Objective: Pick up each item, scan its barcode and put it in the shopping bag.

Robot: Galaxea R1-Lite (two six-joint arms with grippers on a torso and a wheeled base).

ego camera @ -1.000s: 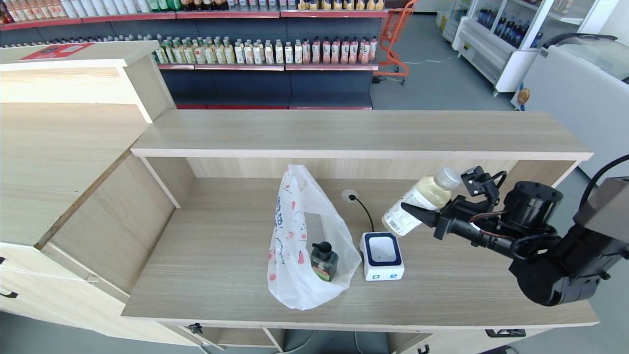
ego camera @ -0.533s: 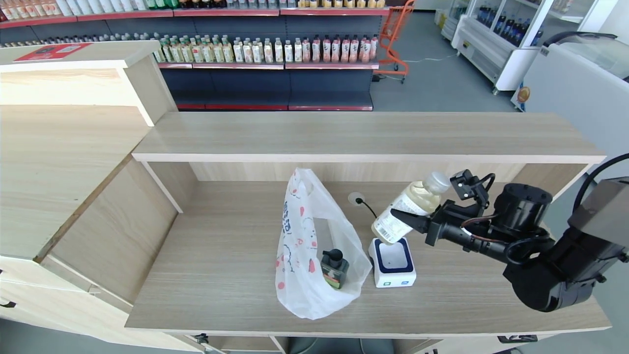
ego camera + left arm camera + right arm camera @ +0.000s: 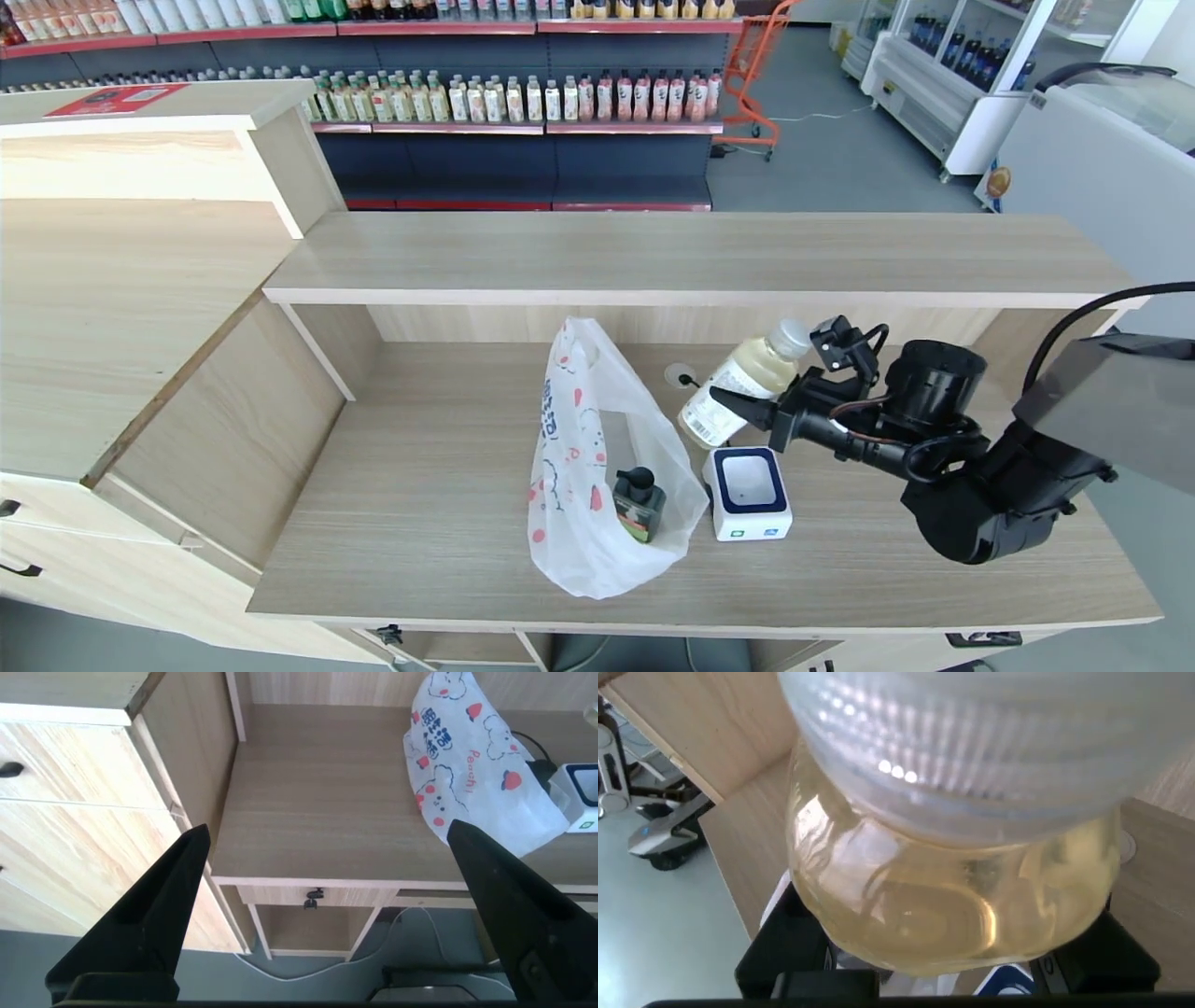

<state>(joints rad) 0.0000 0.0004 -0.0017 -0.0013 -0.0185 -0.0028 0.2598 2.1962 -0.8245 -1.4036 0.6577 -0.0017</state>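
One left gripper (image 3: 327,835), fingers spread wide and empty, held off the near left corner of the counter (image 3: 420,485), probably to keep the work unobstructed; one shopping bag (image 3: 574,439), upright with mouth open to take goods; one pump bottle (image 3: 639,504) already inside it; one barcode scanner (image 3: 747,485) just right of the bag, window up; one drink bottle (image 3: 747,378) tilted above the scanner, label end down, seemingly for reading; one right gripper (image 3: 733,403) clamped on it.

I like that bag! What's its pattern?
White shopping bag with red and blue cartoon prints; clearest in left wrist view.
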